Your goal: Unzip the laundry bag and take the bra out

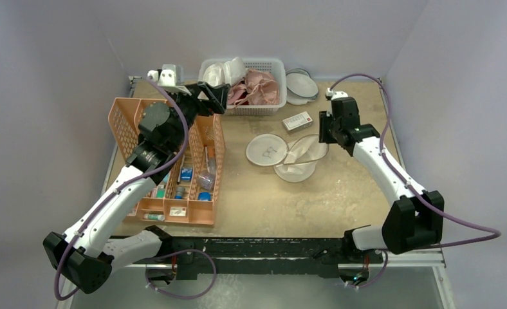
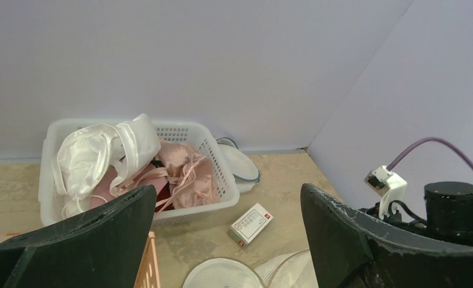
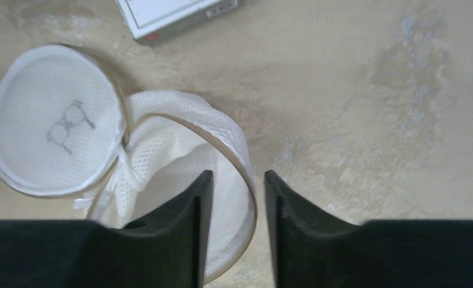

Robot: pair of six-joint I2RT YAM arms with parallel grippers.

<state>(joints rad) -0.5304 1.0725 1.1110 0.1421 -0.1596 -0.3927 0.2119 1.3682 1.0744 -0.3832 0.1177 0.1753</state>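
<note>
A wooden bench [image 1: 367,193] is seen from above, with two robot arms fixed at its near edge. Near the middle of the bench, a little toward the right edge, the white mesh laundry bag [image 1: 299,164] lies open. Its flat half with the small glasses mark is folded out toward the left edge, and its bowl half faces up.

The right gripper [image 3: 239,175] hangs over the bowl half. Its two black fingers [image 3: 192,216] are slightly apart, with the bag's rim running between them; they are not pressed onto it.

The pale pink bra [image 2: 192,177] lies in a white plastic basket [image 1: 273,64] at the far edge, beside bunched white fabric [image 2: 93,156]. The left gripper [image 2: 228,240] is raised just in front of that basket, its fingers spread wide with nothing between them.

A small white box [image 1: 297,121] sits between the basket and the bag. Another white mesh laundry bag lies folded just to the right of the basket. An orange divided tray [image 1: 202,215] of small items lies along the left edge.
</note>
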